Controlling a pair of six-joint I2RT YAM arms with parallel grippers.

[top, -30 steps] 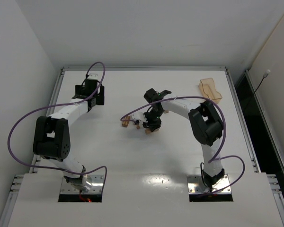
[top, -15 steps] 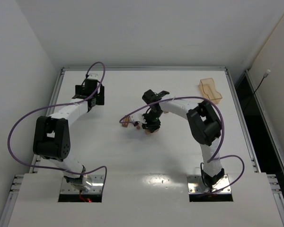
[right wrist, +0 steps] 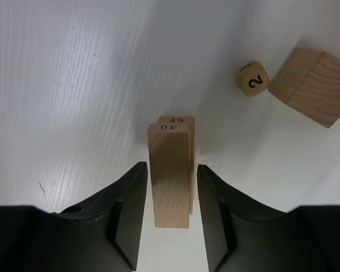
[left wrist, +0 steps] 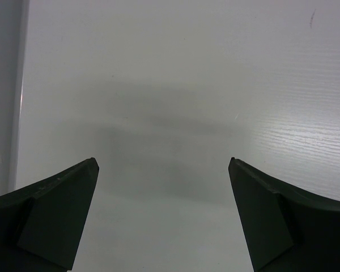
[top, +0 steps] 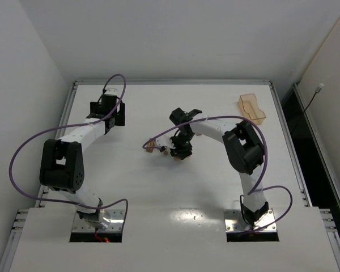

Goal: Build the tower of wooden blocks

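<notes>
Big picture first: across the table, your left gripper is parked out at 10 o'clock, spread fully wide with nothing between its fingers. The tan tray sits well apart at 1 o'clock.

Now the action. The right gripper, near table centre, has just eased apart! A second ago it was clamped tighter. Now its fingers only flank the tower, with a sliver of white showing on the right side. That reads as making room for a grip.

The tower is two numbered bars lying together, one peeking just past the other. Next you'll want to close on these bars, with another of the wood blocks loose at 2 o'clock of the tower, just beside the little die.
</notes>
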